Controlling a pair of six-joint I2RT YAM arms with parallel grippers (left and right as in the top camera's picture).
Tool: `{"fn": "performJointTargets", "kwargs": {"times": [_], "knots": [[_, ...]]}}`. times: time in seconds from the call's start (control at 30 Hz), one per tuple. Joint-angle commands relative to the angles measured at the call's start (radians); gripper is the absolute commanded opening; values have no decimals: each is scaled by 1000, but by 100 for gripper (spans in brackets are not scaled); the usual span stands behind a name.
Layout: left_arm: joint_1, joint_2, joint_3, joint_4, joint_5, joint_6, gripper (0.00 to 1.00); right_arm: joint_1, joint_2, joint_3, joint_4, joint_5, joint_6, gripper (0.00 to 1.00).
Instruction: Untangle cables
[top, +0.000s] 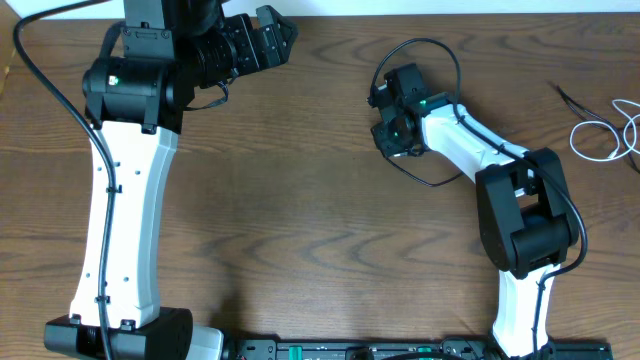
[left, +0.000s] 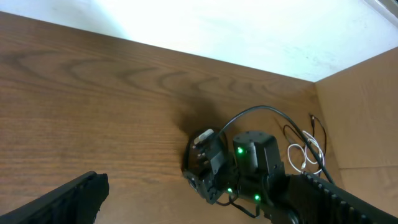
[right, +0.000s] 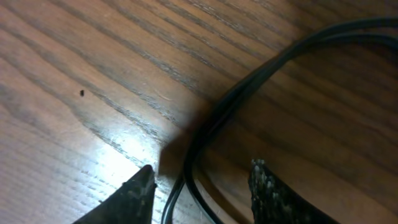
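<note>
The white cable (top: 608, 135) lies in loose loops at the table's far right edge, with the thin black cable (top: 572, 98) just left of it. Both also show small in the left wrist view, white (left: 303, 154) and black (left: 314, 126). My right gripper (top: 385, 115) is low over the table's middle, far left of those two cables. In the right wrist view its jaws (right: 202, 180) are open, and another loose black cable runs between the fingertips without being gripped. My left gripper (top: 272, 38) is open and empty at the back, its jaws (left: 186, 199) wide apart.
The right arm's own black wire (top: 432, 178) loops around its wrist. A cardboard wall (left: 367, 106) stands beyond the table's right edge, close to the cables. The arm bases stand at the front edge.
</note>
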Motion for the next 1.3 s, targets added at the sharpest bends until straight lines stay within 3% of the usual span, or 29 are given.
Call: {"fn": "performJointTargets", "kwargs": {"times": [0.0,0.27,0.33,0.43,0.47,0.7,0.9,1.07,1.27], "knots": [[2,-9,4,-3,-10,24,97,11,0,-38,22,29,5,38],[2,-9,4,-6,-10,24,97,11,0,-76,21,32,22,33],[2,-9,4,-6,-10,24,98,11,0,-76,8,32,31,27],[2,-9,4,-6,-10,24,97,11,0,-76,-23,32,68,4],[2,-9,4,-7,-10,24,97,10,-1,-74,-32,32,82,1],[2,-9,4,-9,-10,24,97,-27,-82,-2,-119,31,183,1],[2,-9,4,-13,-10,24,97,-106,-233,172,-254,19,264,1],[2,-9,4,-14,-10,24,97,-233,-371,329,-346,19,283,1],[2,-9,4,-13,-10,24,97,-458,-507,420,-334,31,282,1]]}}
